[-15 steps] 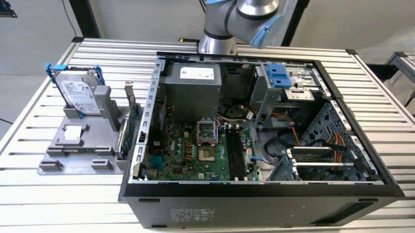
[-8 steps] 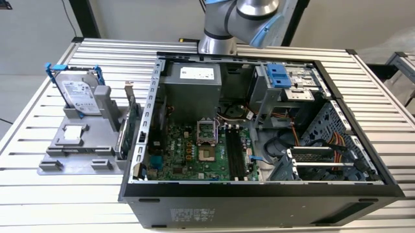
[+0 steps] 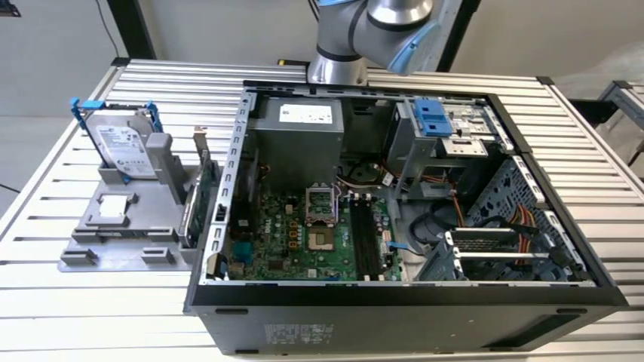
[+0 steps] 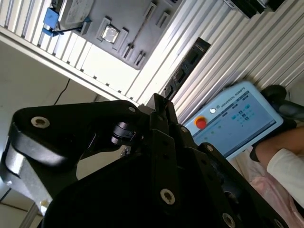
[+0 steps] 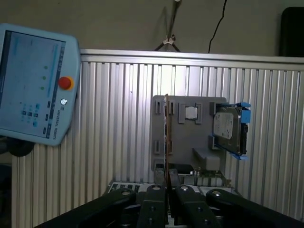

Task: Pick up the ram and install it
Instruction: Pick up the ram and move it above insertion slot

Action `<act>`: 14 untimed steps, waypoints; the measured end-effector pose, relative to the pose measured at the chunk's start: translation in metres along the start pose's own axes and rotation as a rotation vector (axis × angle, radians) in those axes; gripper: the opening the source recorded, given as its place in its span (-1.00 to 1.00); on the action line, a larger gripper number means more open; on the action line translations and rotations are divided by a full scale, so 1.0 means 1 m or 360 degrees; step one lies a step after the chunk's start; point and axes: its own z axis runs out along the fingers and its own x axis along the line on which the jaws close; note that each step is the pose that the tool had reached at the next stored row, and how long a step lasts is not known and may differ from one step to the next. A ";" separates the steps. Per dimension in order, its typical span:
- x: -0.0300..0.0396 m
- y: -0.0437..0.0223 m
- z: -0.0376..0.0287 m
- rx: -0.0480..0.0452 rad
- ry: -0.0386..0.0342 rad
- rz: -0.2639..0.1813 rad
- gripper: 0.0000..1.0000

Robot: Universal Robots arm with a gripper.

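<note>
Here, the exterior view shows the ram [image 3: 187, 220] gone from its holder [image 3: 105, 230]; the first wrist view, the end effector [image 5: 167, 188] pressed together on the ram.

A ribbed aluminium table [image 3: 90, 317] stands on a pale floor [image 3: 26, 143] before a grey wall [image 3: 222, 30].

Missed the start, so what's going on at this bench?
A robot arm is set to fit a ram stick into an open computer case. The gripper hangs apart from the table, holding the ram stick. The ram stick is out of the gray holder beside the case, and the board's memory slots look empty.
</note>
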 end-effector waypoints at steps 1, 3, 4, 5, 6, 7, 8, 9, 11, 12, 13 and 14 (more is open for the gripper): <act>-0.0003 -0.0011 0.0016 0.0000 0.0002 0.0000 -1.00; -0.0013 -0.0077 0.0047 0.0000 0.0003 0.0000 -1.00; -0.0017 -0.0122 0.0059 0.0000 0.0003 0.0000 -1.00; -0.0021 -0.0167 0.0069 0.0000 0.0003 0.0000 -1.00; -0.0025 -0.0215 0.0080 0.0000 0.0003 0.0000 -1.00; -0.0030 -0.0262 0.0090 0.0000 0.0003 0.0000 -1.00; -0.0033 -0.0307 0.0101 0.0000 0.0003 0.0000 -1.00; -0.0037 -0.0354 0.0112 0.0000 0.0003 0.0000 -1.00; -0.0044 -0.0446 0.0132 0.0000 0.0003 0.0000 -1.00; -0.0046 -0.0491 0.0142 0.0000 0.0003 0.0000 -1.00; -0.0049 -0.0536 0.0151 0.0000 0.0003 0.0000 -1.00; -0.0051 -0.0580 0.0160 0.0000 0.0003 0.0000 -1.00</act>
